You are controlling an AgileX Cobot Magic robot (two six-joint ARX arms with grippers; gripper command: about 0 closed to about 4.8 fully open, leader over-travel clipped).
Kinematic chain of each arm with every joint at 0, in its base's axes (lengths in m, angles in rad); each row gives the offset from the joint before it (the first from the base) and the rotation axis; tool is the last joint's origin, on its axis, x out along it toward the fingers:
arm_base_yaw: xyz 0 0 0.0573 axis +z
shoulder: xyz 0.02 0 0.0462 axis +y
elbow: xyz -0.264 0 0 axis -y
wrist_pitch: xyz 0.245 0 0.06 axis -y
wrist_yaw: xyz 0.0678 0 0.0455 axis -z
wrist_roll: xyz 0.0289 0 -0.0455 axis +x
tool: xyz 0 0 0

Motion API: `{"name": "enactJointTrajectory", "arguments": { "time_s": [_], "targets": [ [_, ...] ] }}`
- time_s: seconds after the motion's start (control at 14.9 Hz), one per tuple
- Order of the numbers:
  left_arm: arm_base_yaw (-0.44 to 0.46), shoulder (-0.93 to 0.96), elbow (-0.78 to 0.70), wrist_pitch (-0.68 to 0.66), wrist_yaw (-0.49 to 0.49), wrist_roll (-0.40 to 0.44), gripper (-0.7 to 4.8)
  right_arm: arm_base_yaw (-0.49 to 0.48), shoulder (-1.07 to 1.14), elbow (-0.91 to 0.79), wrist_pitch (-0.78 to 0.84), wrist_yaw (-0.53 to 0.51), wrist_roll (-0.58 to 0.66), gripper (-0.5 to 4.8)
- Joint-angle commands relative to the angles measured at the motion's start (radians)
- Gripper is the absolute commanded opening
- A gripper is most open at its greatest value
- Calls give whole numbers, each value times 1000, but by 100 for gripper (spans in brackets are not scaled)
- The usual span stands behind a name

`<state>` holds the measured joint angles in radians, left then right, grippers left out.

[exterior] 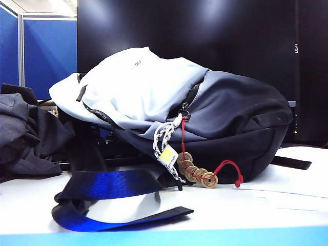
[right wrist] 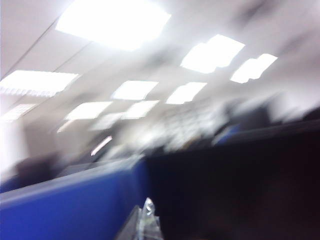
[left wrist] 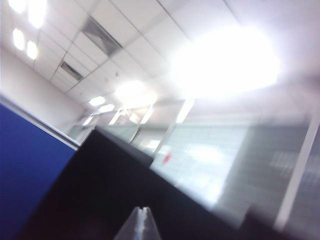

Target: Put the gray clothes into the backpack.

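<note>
Lying on its side across the middle of a white desk (exterior: 287,179), the backpack (exterior: 205,118) fills most of the exterior view. Its pale gray-white front panel faces up and to the left, and its dark navy body bulges to the right. A white cord (exterior: 163,137) and a red string of brass coins (exterior: 197,173) hang from a zipper near its middle, the coins resting on the desk. A black-and-blue webbing strap (exterior: 110,185) loops across the near part of the desk, in front of the backpack. The gray clothes (exterior: 23,133) sit in a crumpled heap at the far left, just beside the backpack's pale end and outside it.

Neither arm appears in the exterior view. Each wrist camera points up at a blurred ceiling with bright light panels. The left tool (left wrist: 142,225) shows only as pale fingertips pressed together, holding nothing. The right tool (right wrist: 145,222) likewise shows tips drawn together, with nothing between them.
</note>
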<state>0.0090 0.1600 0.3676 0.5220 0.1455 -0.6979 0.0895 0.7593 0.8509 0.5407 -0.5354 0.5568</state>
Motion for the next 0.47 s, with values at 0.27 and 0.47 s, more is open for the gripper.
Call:
{"name": "enactJointTrajectory", "arguments": {
  "time_s": [0.27,0.47],
  "targets": [
    [1,332,217,-246,143,468,-3,396,656,439,-40,101,-291,138],
    [2,429,217,-391,51,557,-3,483,856,526,-181,266,-413,361]
  ]
}}
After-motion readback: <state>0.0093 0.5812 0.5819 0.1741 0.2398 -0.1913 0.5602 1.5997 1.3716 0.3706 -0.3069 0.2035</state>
